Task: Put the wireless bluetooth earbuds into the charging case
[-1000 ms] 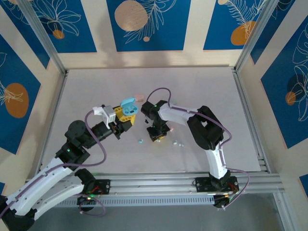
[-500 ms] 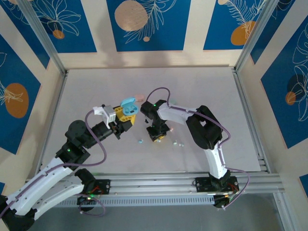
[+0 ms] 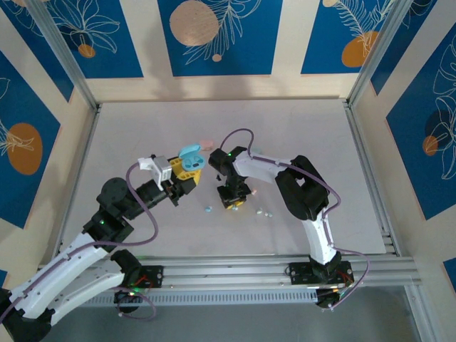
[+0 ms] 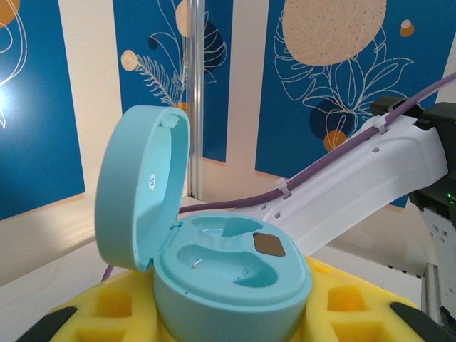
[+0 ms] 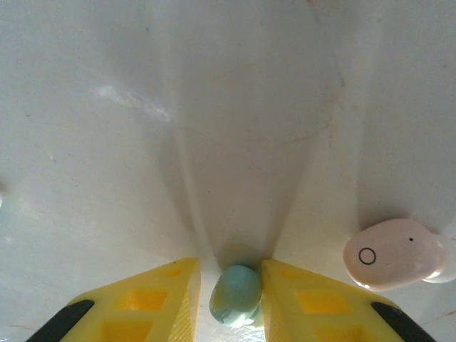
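Mint earbud [image 5: 235,292] loose btwn right hand [image 5: 229,283] yellow fingers [image 5: 142,303], on table [image 5: 214,107].

1. Long white moulded links and black cylindrical joint housings on the left arm [image 3: 68,265].
2. Matching white shells and bulky black elbow on the right arm [image 3: 313,228]; small round holes along the white forearm shell [image 4: 370,178].
3. Purple cables [image 3: 144,214] looped beside each arm, fastened with white zip ties [image 4: 377,125].
4. Yellow fingers [image 4: 107,306] with square recesses and black tips on the left gripper [image 3: 190,167]; white boxy mount [image 3: 151,165] behind.
5. Identical yellow fingers [image 5: 146,299] on the right gripper [image 5: 229,263].
6. Black base housings [image 3: 132,267].
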### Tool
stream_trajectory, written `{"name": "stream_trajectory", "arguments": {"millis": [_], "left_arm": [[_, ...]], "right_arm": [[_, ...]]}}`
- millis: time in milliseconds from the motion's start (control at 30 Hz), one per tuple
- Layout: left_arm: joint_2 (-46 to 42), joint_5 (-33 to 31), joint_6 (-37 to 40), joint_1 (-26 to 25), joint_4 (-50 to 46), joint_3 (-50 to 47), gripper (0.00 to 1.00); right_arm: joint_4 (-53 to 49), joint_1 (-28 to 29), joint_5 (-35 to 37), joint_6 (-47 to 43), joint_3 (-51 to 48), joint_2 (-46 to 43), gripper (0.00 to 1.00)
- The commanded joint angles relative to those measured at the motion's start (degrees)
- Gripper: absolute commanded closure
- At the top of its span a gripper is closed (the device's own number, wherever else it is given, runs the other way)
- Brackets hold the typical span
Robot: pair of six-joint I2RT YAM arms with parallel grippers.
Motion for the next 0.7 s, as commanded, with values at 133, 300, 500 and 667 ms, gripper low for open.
{"name": "stream_trajectory", "arguments": {"millis": [133,300,500,667], "left_arm": [[-0.4,0.1,-0.7,0.0,2.4,0.7,0.73],[-0.7,-0.3,-0.4,0.0,2.1,0.6,0.73],[-0.8,-0.7,0.5,0.0,1.4,0.2,0.73],[-0.8,-1.4,2.1,0.0,0.4,-0.1,0.73]], "right_arm": [[0.8,-0.5,-2.3,2.8,1.0,1.9,0.74],[0.3,-0.3,-1.3,3.0,0.9,0.5,0.78],[2.8,0.1,-3.5,4.4,-1.3,-10.0,0.79],[16.0,-4.4,-18.5,8.1,-10.7,-26.6,0.79]]}}
